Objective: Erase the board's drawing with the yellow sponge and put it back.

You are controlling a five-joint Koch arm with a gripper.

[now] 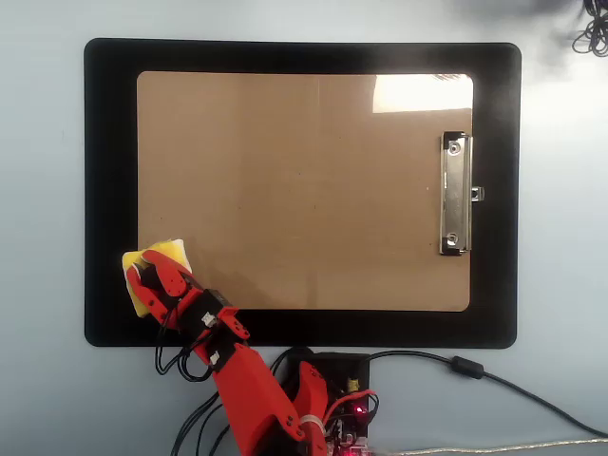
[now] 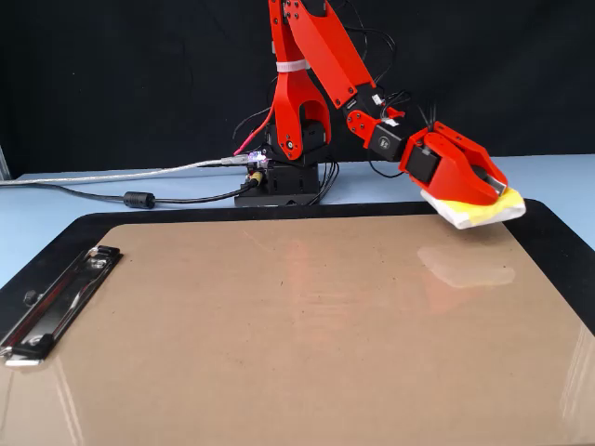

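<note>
The tan board [image 1: 304, 190] [image 2: 279, 344] lies on a black mat [image 1: 109, 190], its silver clip [image 1: 456, 195] [image 2: 51, 302] at one short edge. No drawing shows on its surface. My red gripper [image 1: 144, 280] [image 2: 497, 190] is shut on the yellow sponge [image 1: 171, 253] [image 2: 479, 214] and holds it lifted and tilted over the board's corner, at lower left in the overhead view and at right in the fixed view. The sponge's black knob is hidden between the jaws.
The arm's base [image 2: 279, 181] with its wires stands just off the mat's long edge. A black cable [image 1: 475, 370] runs off to the right across the light blue table [image 1: 43, 190]. Another coiled wire [image 1: 594, 28] lies at the top right corner.
</note>
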